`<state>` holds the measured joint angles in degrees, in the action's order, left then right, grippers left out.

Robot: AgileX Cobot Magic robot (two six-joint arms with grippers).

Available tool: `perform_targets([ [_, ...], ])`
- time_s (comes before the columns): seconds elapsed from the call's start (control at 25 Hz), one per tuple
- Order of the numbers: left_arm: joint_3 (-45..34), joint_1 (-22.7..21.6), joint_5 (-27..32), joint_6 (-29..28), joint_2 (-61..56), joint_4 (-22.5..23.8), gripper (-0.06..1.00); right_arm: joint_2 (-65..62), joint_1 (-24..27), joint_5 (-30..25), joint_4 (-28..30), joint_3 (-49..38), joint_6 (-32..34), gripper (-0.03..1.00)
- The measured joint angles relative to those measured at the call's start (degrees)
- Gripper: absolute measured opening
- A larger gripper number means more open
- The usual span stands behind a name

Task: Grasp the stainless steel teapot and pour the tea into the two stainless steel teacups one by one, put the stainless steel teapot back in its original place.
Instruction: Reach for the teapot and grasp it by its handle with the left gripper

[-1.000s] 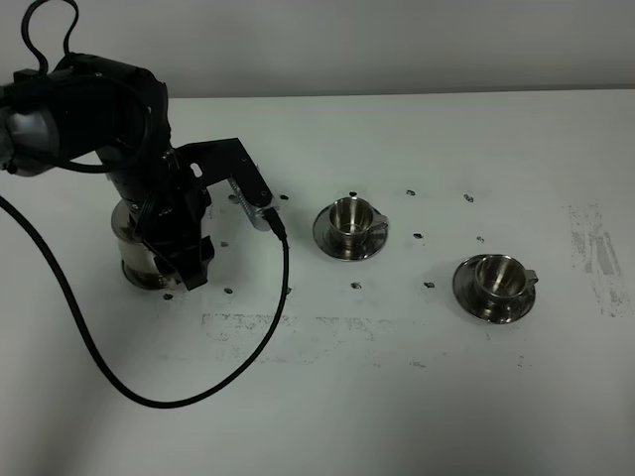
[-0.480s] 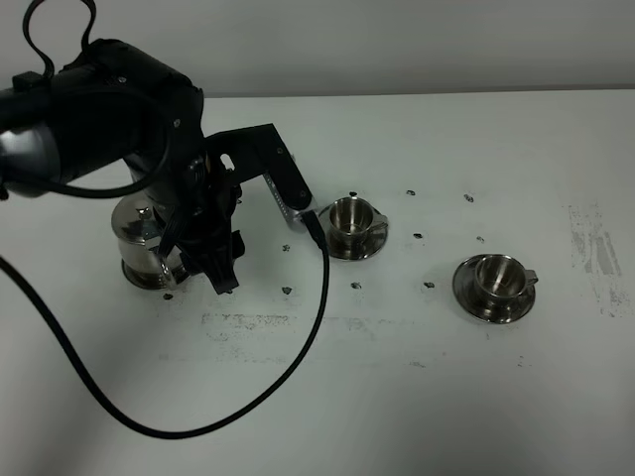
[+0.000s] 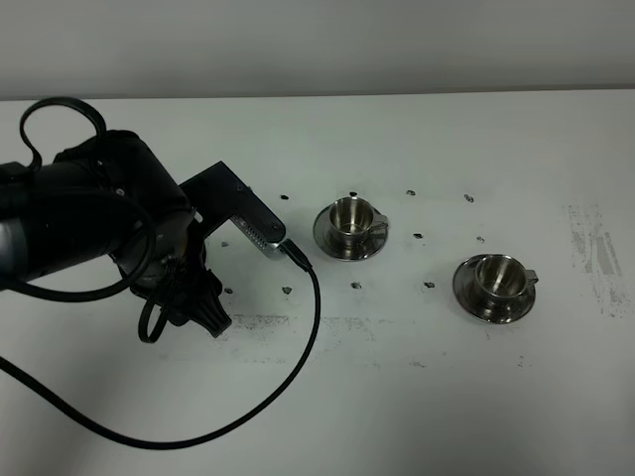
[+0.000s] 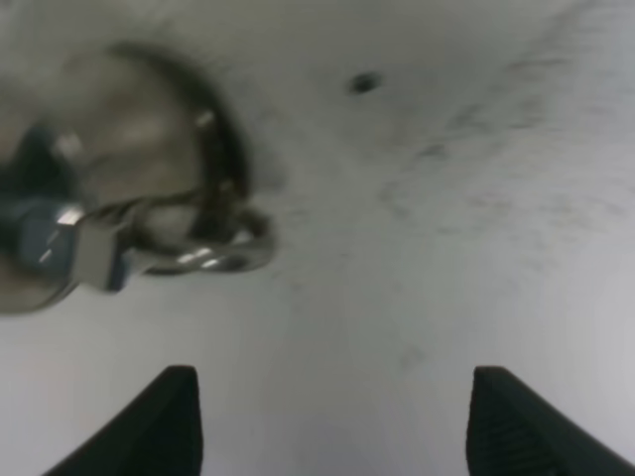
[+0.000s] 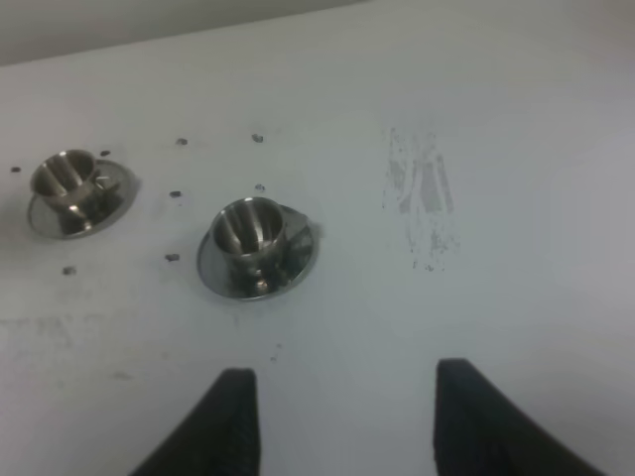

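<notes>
The stainless steel teapot (image 4: 99,188) shows blurred in the left wrist view, its loop handle (image 4: 203,248) facing my left gripper (image 4: 337,426). That gripper is open and holds nothing; the pot lies beyond its fingertips (image 4: 179,421). In the exterior high view the left arm covers the teapot and its saucer, with the gripper (image 3: 201,315) low over the table. The two stainless steel teacups (image 3: 349,220) (image 3: 496,277) stand on their saucers to the right. The right wrist view shows both cups (image 5: 63,178) (image 5: 248,231) ahead of my open right gripper (image 5: 347,421). No tea is visible.
A black cable (image 3: 298,337) trails from the left arm in a wide loop across the front of the white table (image 3: 446,397). Small dark marks dot the tabletop around the cups, and a grey scuffed patch (image 3: 595,253) lies at the far right.
The left arm has swung toward the table's front and now hides the teapot from the high camera. Its gripper has stayed open. The cups have not moved.
</notes>
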<state>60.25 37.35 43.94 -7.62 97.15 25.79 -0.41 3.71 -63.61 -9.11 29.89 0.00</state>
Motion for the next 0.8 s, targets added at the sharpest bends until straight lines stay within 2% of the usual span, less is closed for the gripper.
perform_targets([
  [0.16,-1.06,0.0,-5.8,-8.8,0.46,2.62,0.56,0.0,0.0,0.0,0.0,0.0,0.0,0.4],
  [0.44,-1.11,0.0,-13.31,-15.18,4.79,3.37,0.56,0.0,0.0,0.0,0.0,0.0,0.0,0.4],
  [0.8,-1.5,-1.76,-13.97,-22.93,8.25,7.59,0.56,0.0,0.0,-0.06,0.0,0.0,0.0,0.4],
])
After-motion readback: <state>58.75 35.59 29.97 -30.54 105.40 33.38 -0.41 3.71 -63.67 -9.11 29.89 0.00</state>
